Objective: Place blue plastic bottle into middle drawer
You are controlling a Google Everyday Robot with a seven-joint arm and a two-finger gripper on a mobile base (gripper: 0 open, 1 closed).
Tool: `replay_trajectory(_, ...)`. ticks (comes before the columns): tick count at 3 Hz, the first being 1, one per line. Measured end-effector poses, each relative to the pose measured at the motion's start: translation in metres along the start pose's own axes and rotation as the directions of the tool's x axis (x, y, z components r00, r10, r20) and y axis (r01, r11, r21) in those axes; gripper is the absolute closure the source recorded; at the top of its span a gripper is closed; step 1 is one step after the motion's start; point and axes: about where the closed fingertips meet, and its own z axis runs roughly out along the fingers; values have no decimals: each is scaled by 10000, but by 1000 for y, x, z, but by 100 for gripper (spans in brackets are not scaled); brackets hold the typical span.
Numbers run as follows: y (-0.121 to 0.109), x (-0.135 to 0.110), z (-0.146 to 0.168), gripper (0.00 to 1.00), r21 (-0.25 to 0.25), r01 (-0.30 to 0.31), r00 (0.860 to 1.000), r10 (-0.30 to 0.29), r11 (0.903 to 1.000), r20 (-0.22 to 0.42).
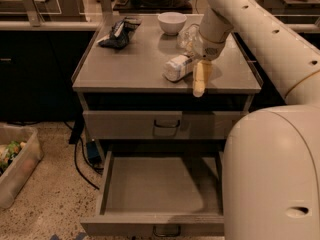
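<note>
The blue plastic bottle (177, 67) lies on its side on the grey cabinet top (130, 66), near the front right. My gripper (200, 80) hangs just to the right of the bottle, close beside its end, near the top's front edge. It holds nothing that I can see. The middle drawer (160, 186) is pulled open below, and its flat grey floor is bare. The drawer above it (165, 124) is shut.
A bare clear bottle (187, 36) and a white bowl (171, 22) stand behind the gripper. A dark crumpled bag (118, 32) lies at the back left. A plastic bin (14, 161) and a black cable (82, 161) are on the floor to the left. My own body (272, 176) fills the right foreground.
</note>
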Motion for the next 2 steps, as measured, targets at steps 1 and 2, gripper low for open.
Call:
replay_trajectory(1, -4, -3, -3, 0, 86, 102, 9999, -102, 9999, 6)
replay_trajectory(2, -18, -12, -9, 0, 413, 425, 9991, -427, 9982, 51)
